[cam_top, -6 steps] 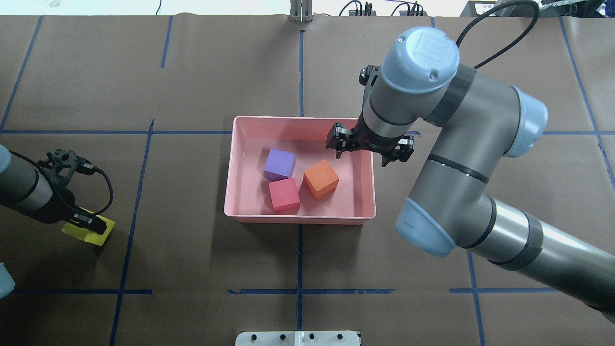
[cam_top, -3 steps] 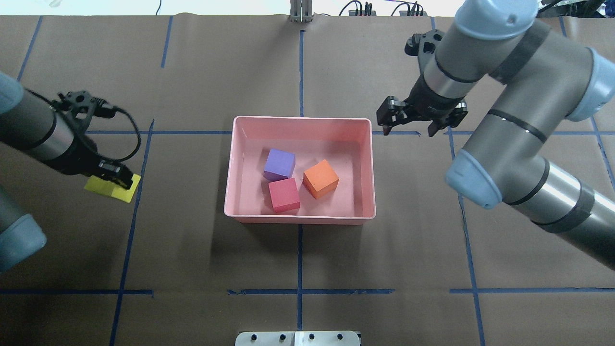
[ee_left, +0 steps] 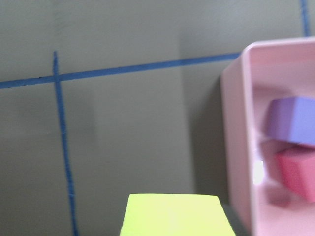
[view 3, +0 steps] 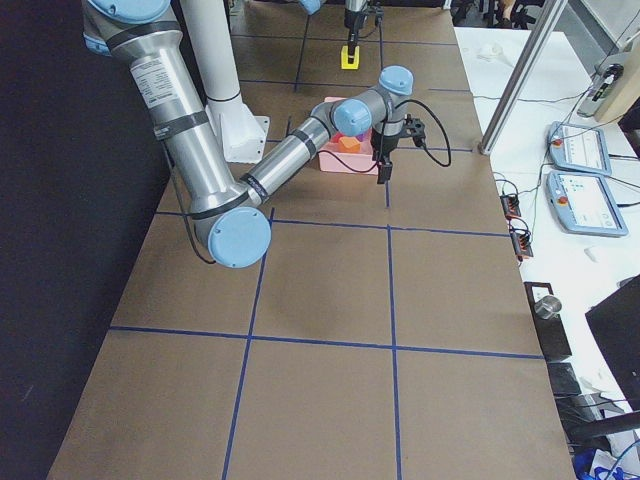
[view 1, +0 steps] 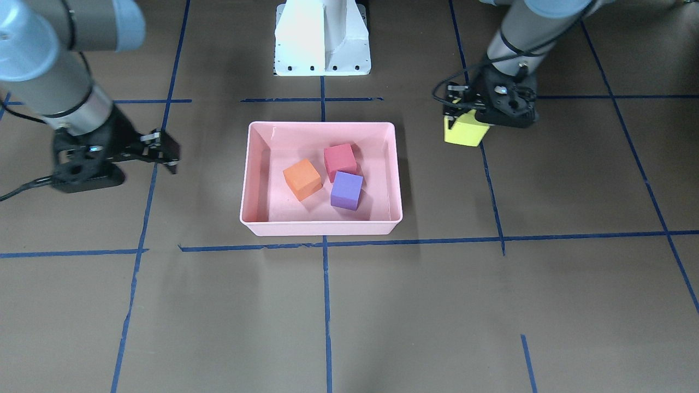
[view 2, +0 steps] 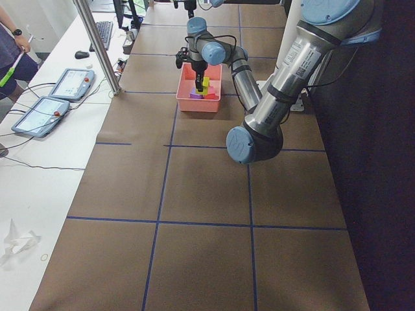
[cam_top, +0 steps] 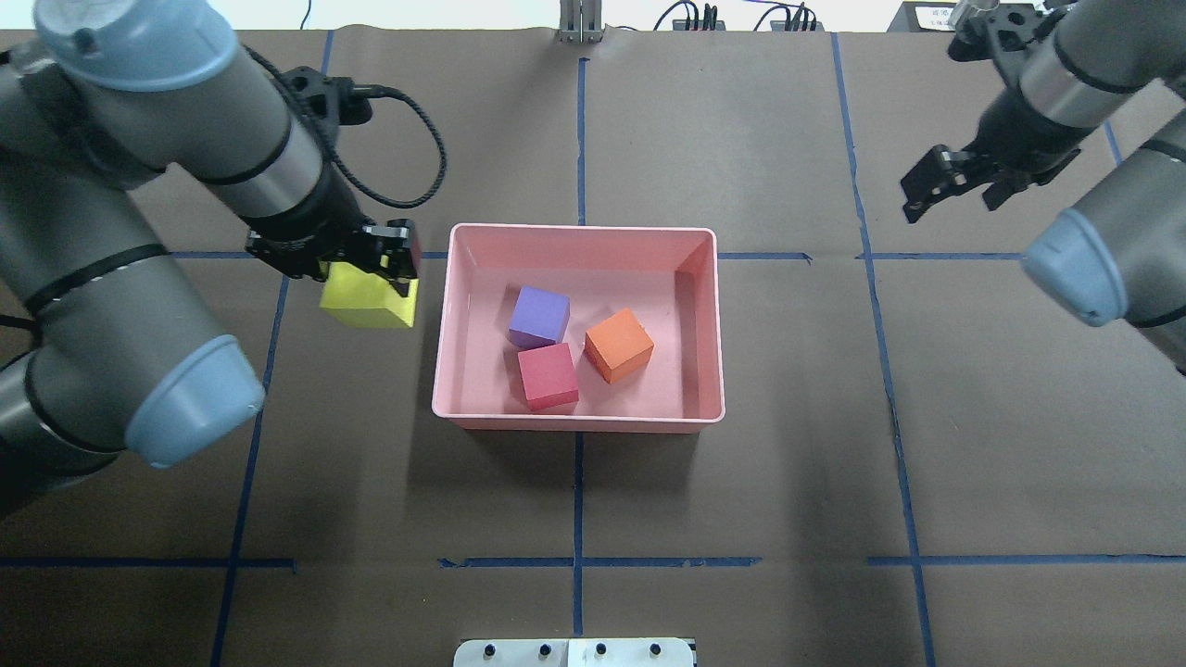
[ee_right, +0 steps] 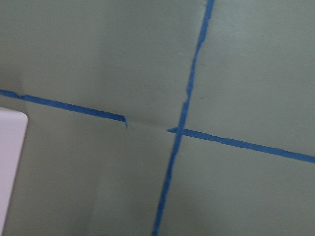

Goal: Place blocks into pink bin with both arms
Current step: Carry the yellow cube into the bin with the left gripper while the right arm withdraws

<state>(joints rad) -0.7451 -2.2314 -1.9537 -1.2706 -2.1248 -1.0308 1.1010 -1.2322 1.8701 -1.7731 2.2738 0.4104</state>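
Left wrist view, blurred: yellow-green matte foam cube (ee_left: 174,216) cut off by bottom edge. Overhead: its top partly hidden under black left gripper (cam_top: 341,267).

Pink bin (cam_top: 579,424) sits flat in the middle of the tabletop (cam_top: 741,482), shallow and rectangular with a rolled rim, and 3 blocks are already inside. The purple cube (cam_top: 538,316) lies toward the far left of the floor, the red-pink cube (cam_top: 548,375) close against its near side, and the orange cube (cam_top: 619,345) just beside them on the right, turned at a slight angle. All 3 rest flat. Number 4, the yellow-green cube (cam_top: 366,298), is outside, pinched between the fingers of the left gripper (cam_top: 363,276), just beside the bin's left short wall and looking lifted off the tabletop. The right gripper (cam_top: 954,199) hangs with fingers spread, well apart from the bin, beyond its far right corner.
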